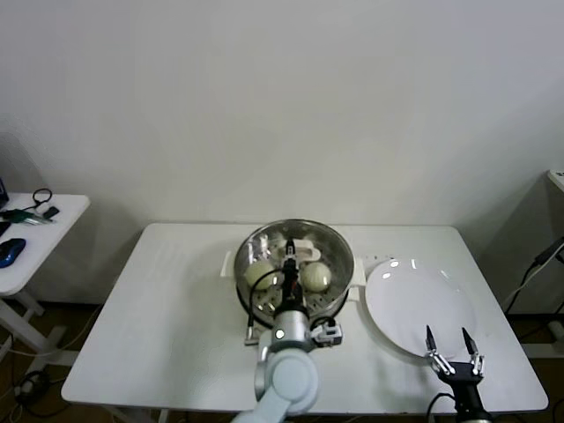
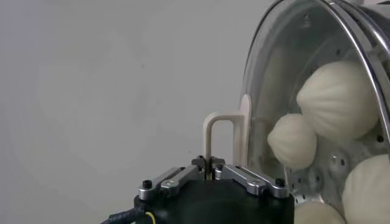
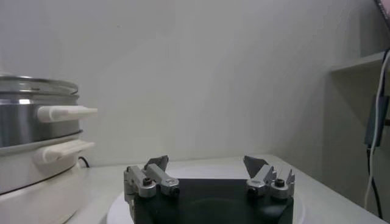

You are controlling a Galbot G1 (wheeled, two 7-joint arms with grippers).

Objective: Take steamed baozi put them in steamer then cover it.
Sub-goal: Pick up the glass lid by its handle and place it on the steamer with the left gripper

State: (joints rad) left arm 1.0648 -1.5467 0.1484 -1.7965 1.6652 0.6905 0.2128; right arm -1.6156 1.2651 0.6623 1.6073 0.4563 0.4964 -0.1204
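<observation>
Polished steel catches the light at the middle of a white table (image 1: 167, 308), where the steamer (image 1: 339, 256) sits on its white pot base with the cover (image 2: 317, 36) resting over it. Through the clear glass lid the steamed baozi (image 2: 338, 100) show as smooth cream-white buns lying on the perforated floor of the basket; two of them are plain from the head view, and the left wrist view shows four pressed close under the glass.

The left gripper (image 1: 289, 280) reaches in over the near rim of the steamer, its fingers drawn narrow and clamped on the cover's cream-white handle (image 2: 220, 137), which stands up from the centre of the lid. From that wrist's own camera the handle's loop rises directly out of the pinched fingertips.

To the steamer's right, just beside its side handles, lies a flat white plate (image 1: 397, 291) with nothing on it. The right gripper (image 1: 451, 351) hangs over the plate's near edge, well apart from the steamer, its fingers spread wide and holding nothing. Its wrist view looks across the table and shows the steamer side-on, lid seated on the steel rim.

A second small white table (image 1: 62, 220) stands off to the left with scissors and a blue mouse on it.
</observation>
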